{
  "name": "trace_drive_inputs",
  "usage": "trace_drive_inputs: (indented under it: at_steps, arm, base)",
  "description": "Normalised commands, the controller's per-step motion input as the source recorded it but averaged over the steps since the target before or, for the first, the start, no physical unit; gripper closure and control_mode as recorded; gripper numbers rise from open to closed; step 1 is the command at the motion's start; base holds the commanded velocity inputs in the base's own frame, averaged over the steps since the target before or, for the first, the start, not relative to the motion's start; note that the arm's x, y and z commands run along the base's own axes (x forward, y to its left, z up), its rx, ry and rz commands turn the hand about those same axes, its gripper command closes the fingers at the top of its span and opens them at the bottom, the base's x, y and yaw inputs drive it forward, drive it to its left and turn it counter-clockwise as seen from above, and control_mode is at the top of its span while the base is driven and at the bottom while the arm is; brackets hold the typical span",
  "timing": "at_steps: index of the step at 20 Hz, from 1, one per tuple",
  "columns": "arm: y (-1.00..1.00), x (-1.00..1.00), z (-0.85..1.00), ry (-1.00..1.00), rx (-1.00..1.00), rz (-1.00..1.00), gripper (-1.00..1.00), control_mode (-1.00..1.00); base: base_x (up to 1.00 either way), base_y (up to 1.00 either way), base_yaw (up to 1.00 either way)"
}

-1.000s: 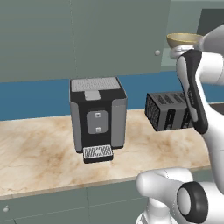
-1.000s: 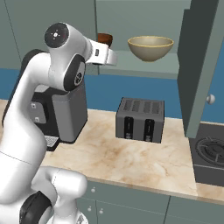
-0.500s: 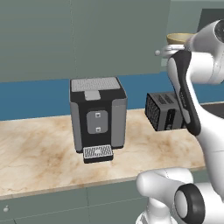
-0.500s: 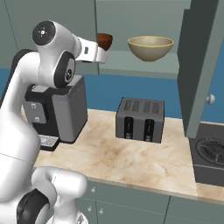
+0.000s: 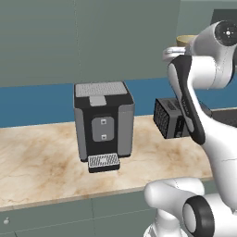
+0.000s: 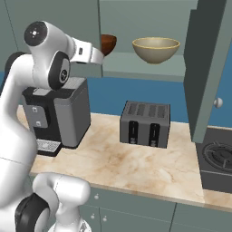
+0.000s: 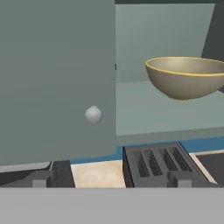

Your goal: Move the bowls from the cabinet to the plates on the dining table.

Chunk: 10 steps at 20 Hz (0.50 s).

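The cabinet's pale shelf [image 6: 136,63] carries both bowls. The dark reddish-brown bowl [image 6: 109,43] stands at its left end, and the pale olive bowl [image 6: 156,49] [image 7: 186,78] [image 5: 184,40] stands to its right. My hand hangs at shelf height just left of the brown bowl, touching neither. In the hand view my gripper [image 7: 109,180] is open, its fingertips [image 7: 40,180] far apart with nothing between them. It faces a shut cabinet door [image 7: 57,78] with a round knob [image 7: 93,114], the olive bowl off to the right. The plates and the dining table are out of view.
An open cabinet door [image 6: 207,68] juts out right of the shelf. On the marble worktop [image 6: 136,163] below stand a coffee machine [image 5: 103,122] [image 6: 59,115] and a toaster [image 6: 145,123] [image 7: 155,164]. A stove top [image 6: 217,158] lies at the right end.
My arm has swung left, taking the hand from in front of the brown bowl to beside its left edge. The bowls have not moved and the fingers stay wide apart.
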Motion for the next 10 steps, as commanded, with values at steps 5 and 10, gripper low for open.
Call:
trace_drive_inputs:
  at_steps: [5, 10]
  arm:
    - [0.22, 0.12, 0.00, 0.00, 0.00, 0.00, -1.00, -1.00]
    - [0.15, 0.15, 0.00, 0.00, 0.00, 0.00, -1.00, -1.00]
  base:
    - [0.00, 0.00, 0.00]
    - [0.00, 0.00, 0.00]
